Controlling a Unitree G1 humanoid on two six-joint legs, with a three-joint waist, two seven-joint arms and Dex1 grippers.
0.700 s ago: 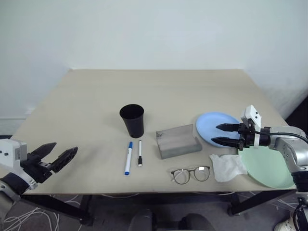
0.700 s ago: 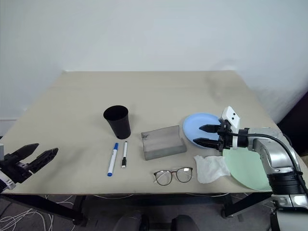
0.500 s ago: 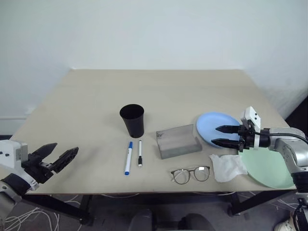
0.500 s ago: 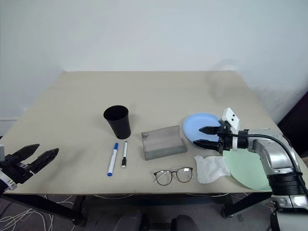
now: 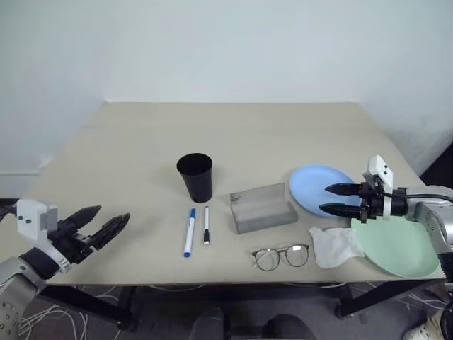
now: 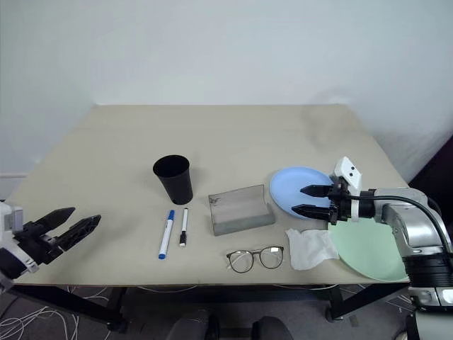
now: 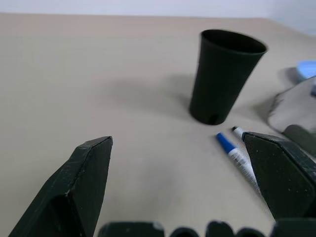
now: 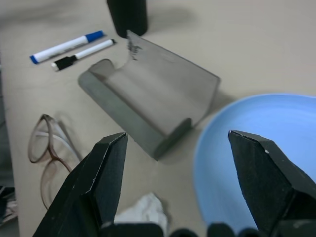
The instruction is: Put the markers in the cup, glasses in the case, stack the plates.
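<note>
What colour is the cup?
Black. The cup shows best in the left wrist view.

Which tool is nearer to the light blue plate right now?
Right. The right tool hangs open over the light blue plate at its right edge, while the left tool, open too, sits far across the table past the markers.

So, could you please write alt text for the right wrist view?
The open right end effector hovers above the round light blue plate and the open grey case; thin-rimmed glasses, two white markers and a black cup lie beyond.
</note>
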